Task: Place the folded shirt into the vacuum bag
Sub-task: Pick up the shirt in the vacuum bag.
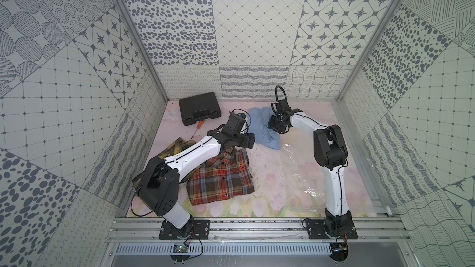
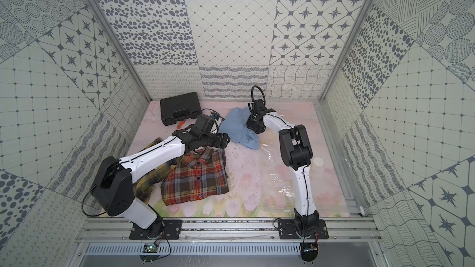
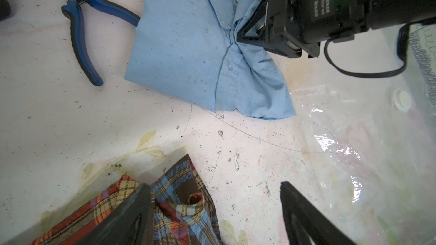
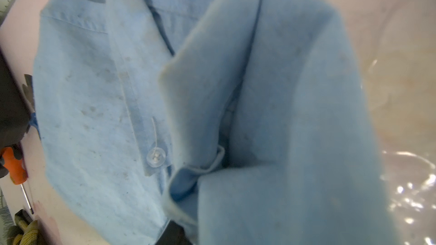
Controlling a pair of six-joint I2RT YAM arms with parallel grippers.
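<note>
The folded shirt is light blue and lies at the back of the table, bunched where it is gripped. My right gripper is shut on its gathered cloth, which fills the right wrist view. The vacuum bag lies flat, clear and glossy, right of the shirt's corner. Its white valve cap shows near the right arm. My left gripper hangs open over a plaid shirt's collar, holding nothing.
A red plaid shirt lies folded front left, a yellow plaid one under the left arm. A black tool case, an orange screwdriver and blue pliers sit at the back left.
</note>
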